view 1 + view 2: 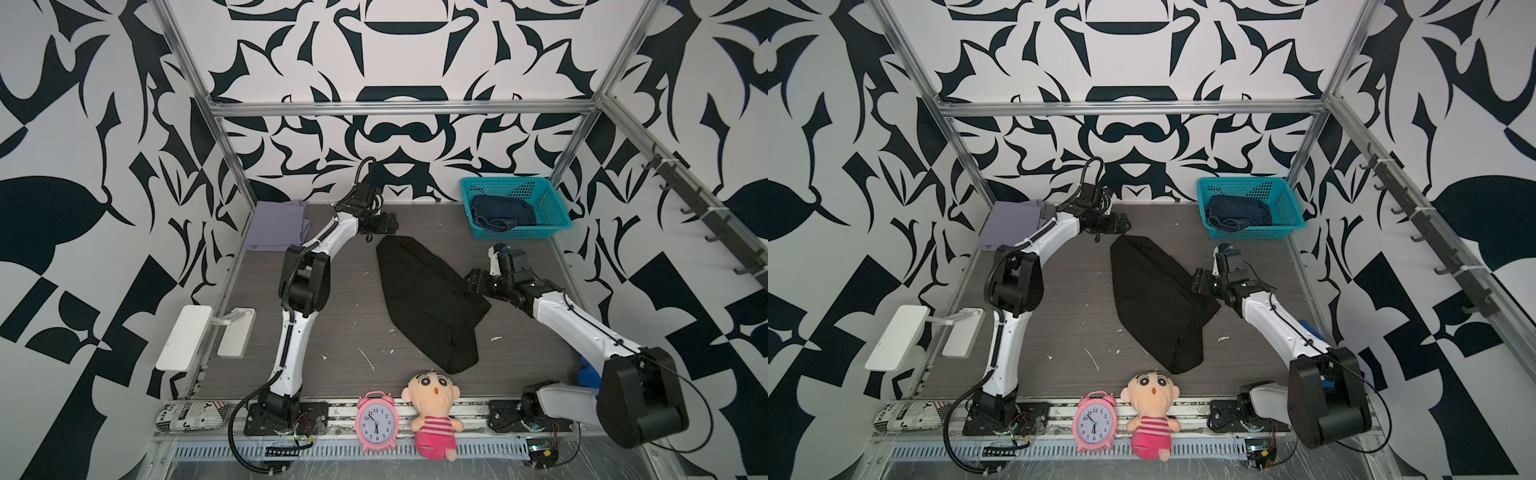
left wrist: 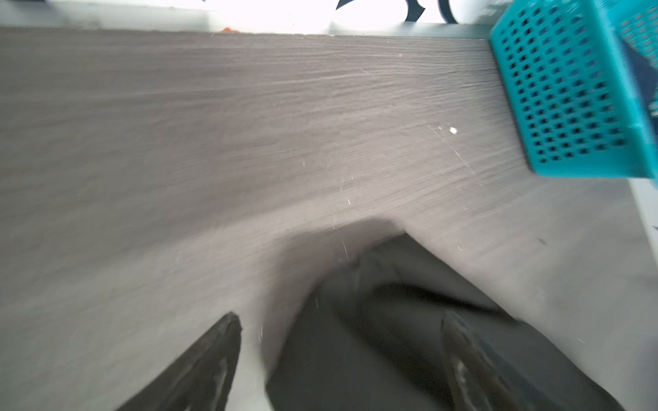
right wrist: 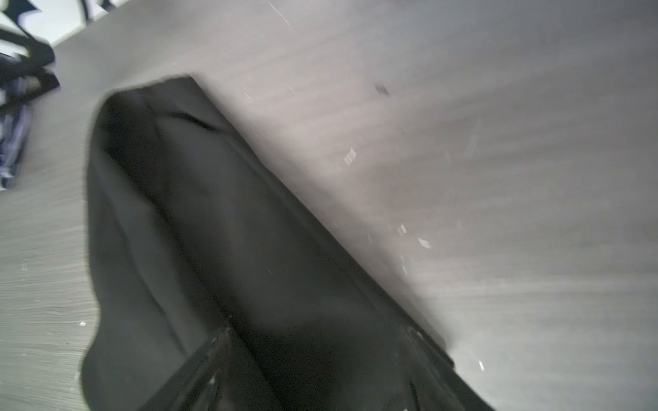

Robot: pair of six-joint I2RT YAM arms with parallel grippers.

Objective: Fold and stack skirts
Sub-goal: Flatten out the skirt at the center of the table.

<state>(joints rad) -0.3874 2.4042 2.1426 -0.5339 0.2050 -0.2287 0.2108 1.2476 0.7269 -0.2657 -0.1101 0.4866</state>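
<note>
Skirts are found in three places, and the task is judged to be roughly a third done. The lavender skirt [image 1: 276, 226] is seen folded into a flat packet at the far left corner of the counter [image 1: 332, 291], where the stack is presumably to be built. The black skirt [image 1: 424, 299] is laid diagonally across the middle of the counter, doubled lengthwise into a long narrow shape. A crosswise fold appears to be left, and then a transfer onto the lavender one. The denim skirt [image 1: 503, 214] is bunched, unfolded, inside the teal basket [image 1: 557, 212] at the far right, so its whole handling is left.

The left gripper [image 2: 338, 320] is held just above the far end of the black skirt, its jaws spread wide and nothing pinched between them. The right gripper [image 3: 320, 334] is poised over the skirt's right edge near the middle. Its jaws are also seen apart above the cloth, and no pinch can be made out, though that view is blurred.
</note>
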